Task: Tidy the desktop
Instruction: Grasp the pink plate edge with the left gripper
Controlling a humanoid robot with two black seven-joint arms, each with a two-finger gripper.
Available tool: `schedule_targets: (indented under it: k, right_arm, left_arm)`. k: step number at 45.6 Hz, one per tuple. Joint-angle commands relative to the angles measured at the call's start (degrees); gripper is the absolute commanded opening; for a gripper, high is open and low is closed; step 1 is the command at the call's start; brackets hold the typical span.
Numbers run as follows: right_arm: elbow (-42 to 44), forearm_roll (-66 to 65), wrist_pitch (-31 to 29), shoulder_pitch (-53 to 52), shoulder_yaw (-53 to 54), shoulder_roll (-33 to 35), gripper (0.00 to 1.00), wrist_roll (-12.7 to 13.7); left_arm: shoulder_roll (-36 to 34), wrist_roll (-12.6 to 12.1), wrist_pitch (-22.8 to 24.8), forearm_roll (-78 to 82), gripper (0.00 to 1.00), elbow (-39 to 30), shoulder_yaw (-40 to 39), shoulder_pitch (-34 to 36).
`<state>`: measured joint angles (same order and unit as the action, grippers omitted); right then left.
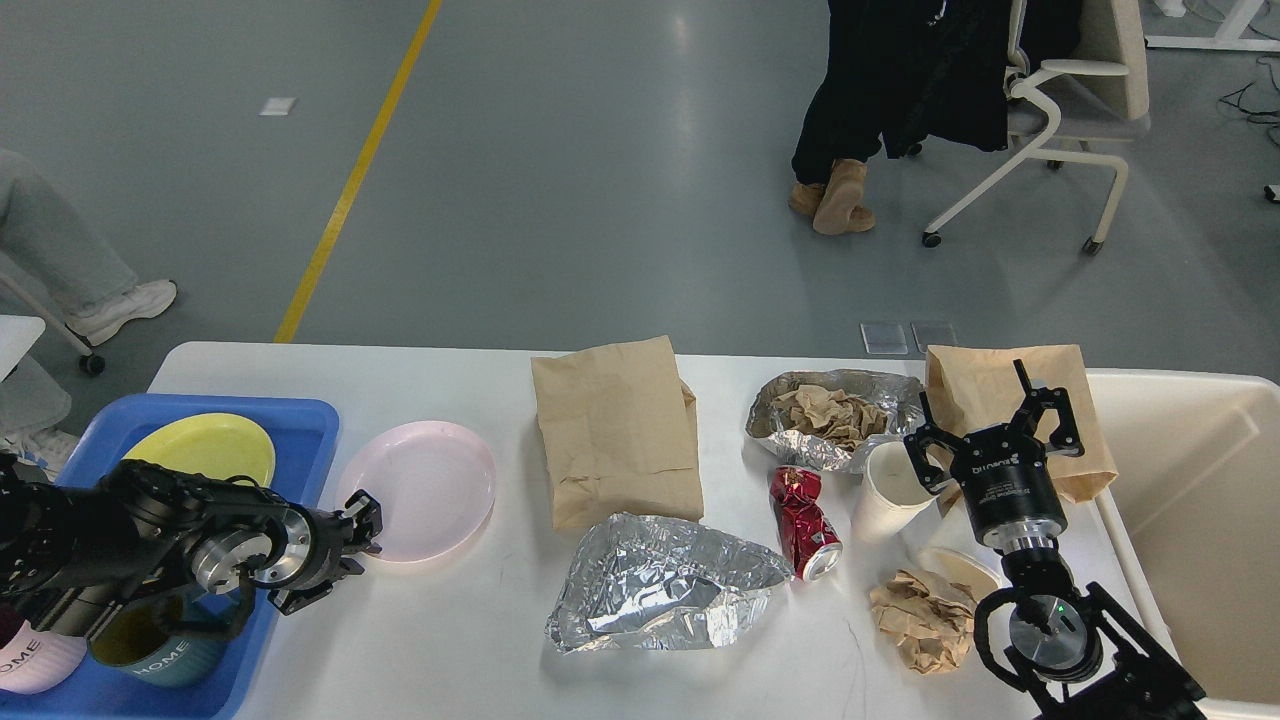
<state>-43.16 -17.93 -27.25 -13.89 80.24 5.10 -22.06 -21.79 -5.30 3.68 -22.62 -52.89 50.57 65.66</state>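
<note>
The white desktop [450, 640] holds a pink plate [425, 488], a flat brown paper bag [615, 435], a crumpled foil sheet [660, 585], a crushed red can [805, 520], a foil wrap with crumpled paper [835, 412], a white paper cup [885, 490], a second brown bag [985, 385] and a brown paper wad [925, 620]. My left gripper [362, 528] is at the pink plate's near-left rim; its dark fingers cannot be told apart. My right gripper [990, 420] stands open beside the cup, over the second bag, with nothing in it.
A blue tray [310, 425] at the left edge carries a yellow plate [210, 445], a teal mug [150, 650] and a pink mug [30, 665]. A cream bin [1190, 520] stands at the table's right end. People and a chair are beyond the table.
</note>
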Motion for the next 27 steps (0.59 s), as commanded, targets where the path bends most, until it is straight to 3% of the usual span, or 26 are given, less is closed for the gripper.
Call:
schedule_targets:
  k: [1, 12, 27]
  right_arm:
    - [0.0, 0.0, 0.0, 0.0, 0.0, 0.0, 1.00, 0.0]
    - [0.0, 0.0, 0.0, 0.0, 0.0, 0.0, 1.00, 0.0]
    - [0.0, 0.0, 0.0, 0.0, 0.0, 0.0, 1.00, 0.0]
  left_arm:
    - [0.0, -0.1, 0.0, -0.1, 0.21, 0.0, 0.0, -0.1]
    - [-0.4, -0.7, 0.1, -0.3, 0.01, 0.0, 0.0, 0.0]
    - [-0.6, -4.3, 1.9, -0.5, 0.00, -0.2, -2.7, 0.3]
